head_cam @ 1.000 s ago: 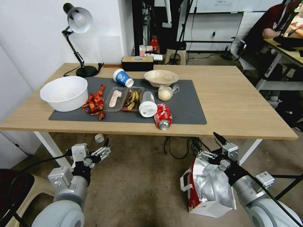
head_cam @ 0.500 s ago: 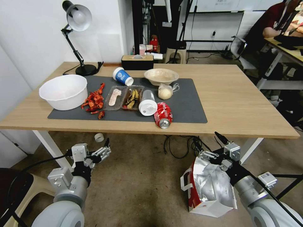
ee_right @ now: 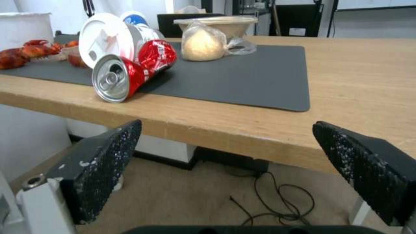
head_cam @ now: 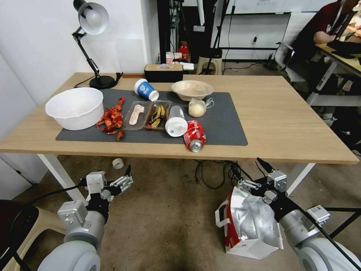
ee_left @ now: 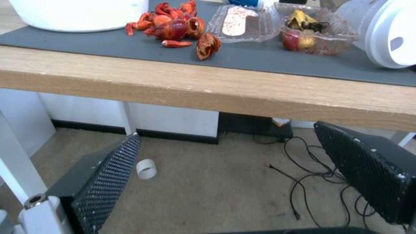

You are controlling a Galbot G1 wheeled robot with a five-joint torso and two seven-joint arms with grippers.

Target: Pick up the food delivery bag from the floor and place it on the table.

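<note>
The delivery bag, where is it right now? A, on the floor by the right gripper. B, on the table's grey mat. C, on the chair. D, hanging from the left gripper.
A: the bag stands on the floor below the table edge, with the open right gripper just above its foil-lined mouth.

White bowl (head_cam: 75, 107) sat left of centre in the head view; red crayfish shells (head_cam: 111, 120) lay heaped just beside it. Two clear trays (head_cam: 147, 116) followed, then a white lidded cup (head_cam: 175, 121) on its side. Crushed red can (head_cam: 194, 136) lay at centre. Blue paper cup (head_cam: 146, 91) was tipped over; beige bowl (head_cam: 192, 90) stood near it. Desk lamp (head_cam: 91, 41) rose upper left. Black cables (head_cam: 214, 175) trailed below centre.
</note>
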